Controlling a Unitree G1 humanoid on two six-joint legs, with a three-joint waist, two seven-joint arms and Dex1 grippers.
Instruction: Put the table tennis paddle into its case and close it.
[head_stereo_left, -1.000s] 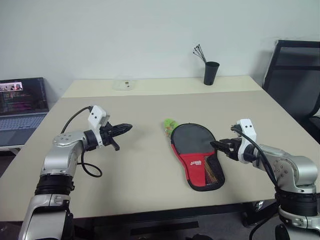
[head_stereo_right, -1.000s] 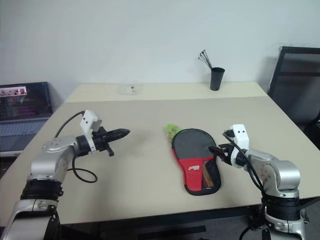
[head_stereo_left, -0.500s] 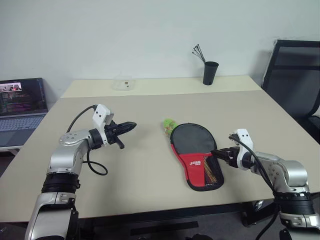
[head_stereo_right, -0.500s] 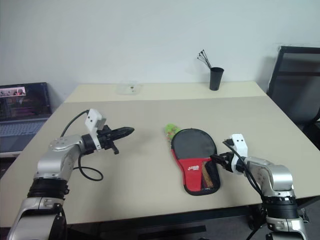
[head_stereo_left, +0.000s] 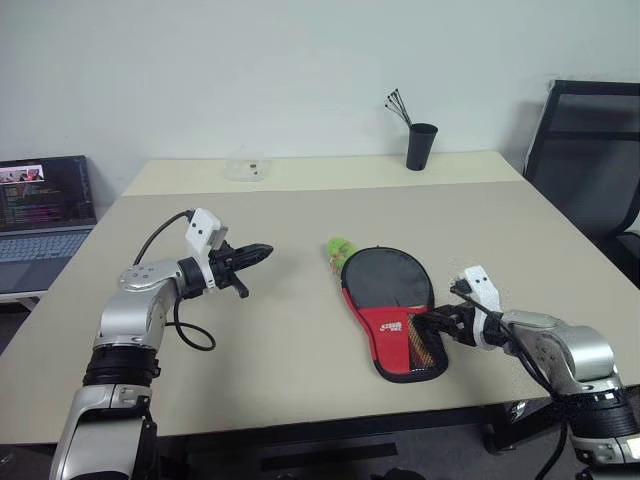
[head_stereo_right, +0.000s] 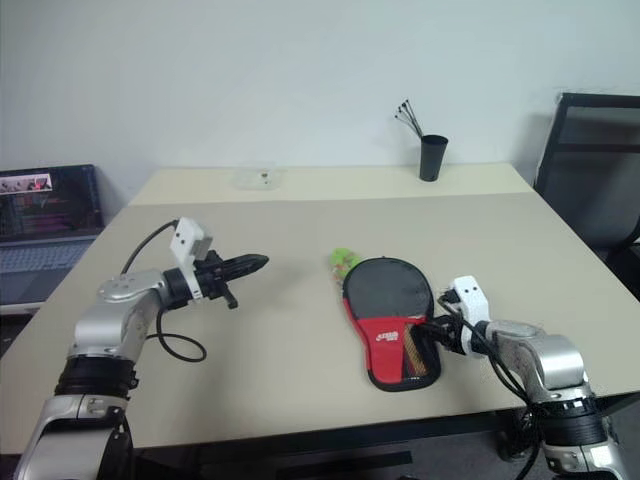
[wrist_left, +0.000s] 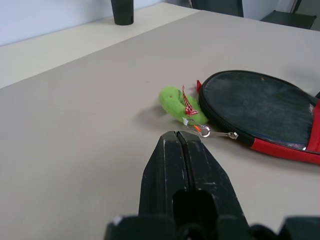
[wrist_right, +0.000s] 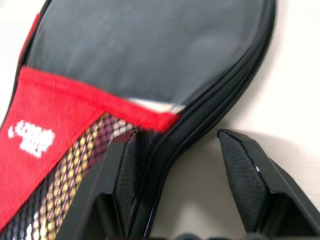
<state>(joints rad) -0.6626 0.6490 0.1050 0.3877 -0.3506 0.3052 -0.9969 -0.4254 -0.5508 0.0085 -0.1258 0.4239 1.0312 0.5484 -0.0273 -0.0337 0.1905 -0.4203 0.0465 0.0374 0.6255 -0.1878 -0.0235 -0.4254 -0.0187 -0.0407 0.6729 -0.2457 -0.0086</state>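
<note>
The case (head_stereo_left: 388, 300) lies flat on the table, black at its round end, with a red band, a white logo and a mesh pocket (wrist_right: 65, 180) toward me. The table tennis paddle is hidden; red and yellow tones show through the mesh. My right gripper (head_stereo_left: 435, 322) is open low at the case's right edge. In the right wrist view one finger (wrist_right: 122, 175) sits over the mesh and the other finger (wrist_right: 245, 175) over bare table, with the zipped rim between them. My left gripper (head_stereo_left: 262, 250) is shut and hovers level to the left, pointing at the case. A green plush charm (wrist_left: 175, 100) hangs on the zipper pull (wrist_left: 220, 134).
A black cup (head_stereo_left: 421, 145) with thin sticks stands at the table's far edge, and a small clear box (head_stereo_left: 246, 168) lies further left. A laptop (head_stereo_left: 40, 205) sits off the left side and a black chair (head_stereo_left: 585, 150) off the right. The case lies near the table's front edge.
My right gripper has sunk toward the table and slid along the case's right edge to the mesh part. The left gripper has stayed shut and nearly in place.
</note>
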